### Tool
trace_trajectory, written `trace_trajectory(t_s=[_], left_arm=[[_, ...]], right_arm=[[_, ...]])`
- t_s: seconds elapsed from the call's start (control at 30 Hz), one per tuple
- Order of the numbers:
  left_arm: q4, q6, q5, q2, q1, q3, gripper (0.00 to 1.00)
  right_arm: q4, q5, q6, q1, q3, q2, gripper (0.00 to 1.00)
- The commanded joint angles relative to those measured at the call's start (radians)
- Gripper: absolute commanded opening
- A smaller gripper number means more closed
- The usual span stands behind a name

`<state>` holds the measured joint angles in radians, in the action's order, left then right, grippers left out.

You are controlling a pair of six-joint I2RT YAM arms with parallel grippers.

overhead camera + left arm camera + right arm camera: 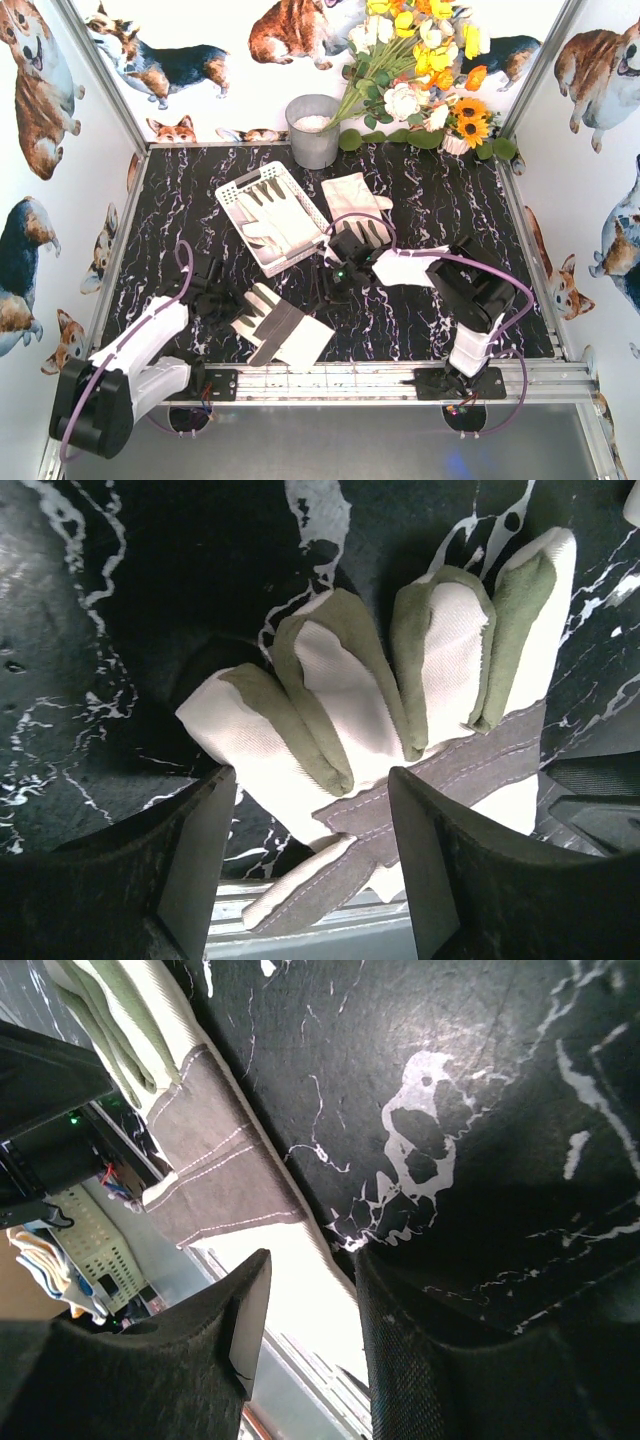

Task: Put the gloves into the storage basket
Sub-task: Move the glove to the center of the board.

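One glove [285, 330] lies near the table's front edge, grey patch up and cuff to the right. My left gripper [228, 300] is open at its finger end; in the left wrist view the jaws [310, 780] stand wide on either side of the thumb and grey patch of the glove [340, 680]. My right gripper [335, 280] points toward the same glove [220, 1170]. Its fingers [312, 1260] stand apart with the white cuff showing between them. The white storage basket [247, 177] holds gloves [275, 215]. Another glove [355, 200] lies right of it, partly under the right arm.
A grey metal bucket [313, 130] stands at the back behind the basket, beside a bunch of artificial flowers [420, 70]. An aluminium rail [380, 378] runs along the front edge, just beyond the near glove. Corgi-print walls close in three sides.
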<state>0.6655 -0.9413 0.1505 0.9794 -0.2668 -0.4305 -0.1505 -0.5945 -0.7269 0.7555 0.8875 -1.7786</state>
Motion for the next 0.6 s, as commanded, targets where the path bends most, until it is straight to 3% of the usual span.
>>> trace_trajectory(t_s=[0.0,0.27,0.33,0.47,0.57], left_arm=[[-0.031,0.032,0.034,0.057,0.011,0.011,0.57],[-0.165,0.041,0.155,0.090,0.003,0.044,0.53],[-0.189,0.041,0.164,0.091,-0.006,0.042,0.51],[-0.224,0.051,0.173,0.095,-0.025,0.024,0.49],[-0.227,0.081,0.144,0.075,-0.044,-0.016,0.52]], right_arm=[[0.027,-0.013,-0.012,0.023,0.035,-0.016,0.42],[-0.003,-0.013,-0.008,0.031,0.055,-0.033,0.35],[-0.011,-0.004,-0.009,0.031,0.056,-0.026,0.27],[-0.041,0.046,-0.010,0.028,0.040,0.019,0.00],[-0.071,0.101,-0.027,0.011,-0.003,0.085,0.00]])
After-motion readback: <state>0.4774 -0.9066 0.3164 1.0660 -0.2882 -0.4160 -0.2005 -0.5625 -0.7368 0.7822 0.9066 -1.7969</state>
